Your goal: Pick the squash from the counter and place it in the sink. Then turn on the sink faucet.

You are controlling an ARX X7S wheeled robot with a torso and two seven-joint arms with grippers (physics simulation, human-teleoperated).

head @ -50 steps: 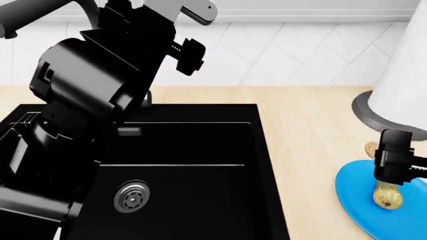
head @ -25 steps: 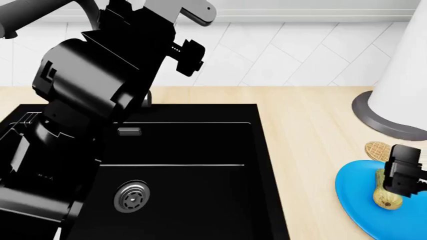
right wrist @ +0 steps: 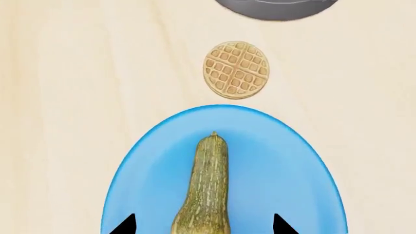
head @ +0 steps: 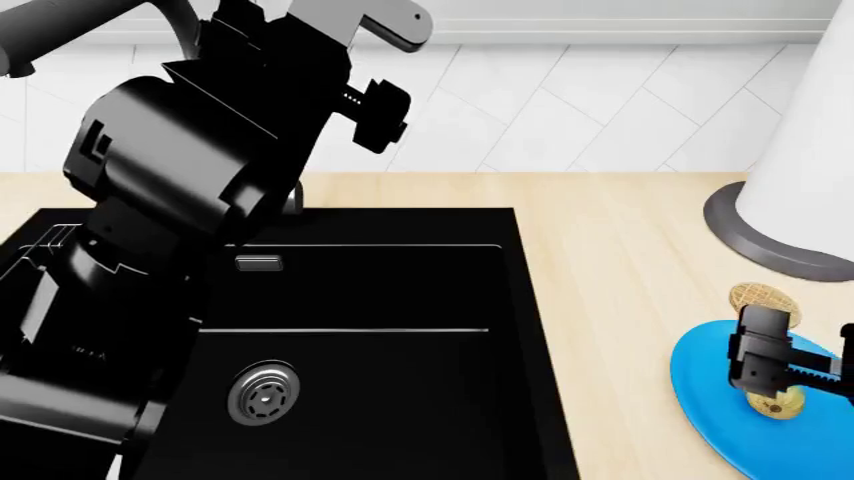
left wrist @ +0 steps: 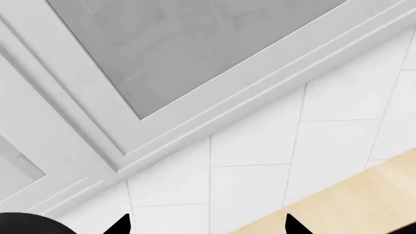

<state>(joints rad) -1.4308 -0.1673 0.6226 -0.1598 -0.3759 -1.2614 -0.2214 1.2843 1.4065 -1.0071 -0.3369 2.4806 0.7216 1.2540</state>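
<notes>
- Since a second ago, the right gripper [head: 767,365] has shifted left and lower over the blue plate [head: 701,385], covering more of the squash [head: 770,404] in the head view.
- Its jaws stand apart, one black tip on either side of the squash's thicker end in the right wrist view, gripping nothing.
- The squash [right wrist: 206,190] lies lengthwise on the plate [right wrist: 286,170], narrow tip toward the far side.
- Just beyond the plate's far rim, a round waffle [right wrist: 236,69] lies on the counter [right wrist: 78,97], clear of the plate.
- Further back stands a white roll on a grey base [head: 761,235].
- The black sink [head: 387,330] lies well to the left, its drain [head: 263,391] bare.
- The left gripper [left wrist: 204,226] is raised near the tiled wall; its jaws are apart and hold nothing.
</notes>
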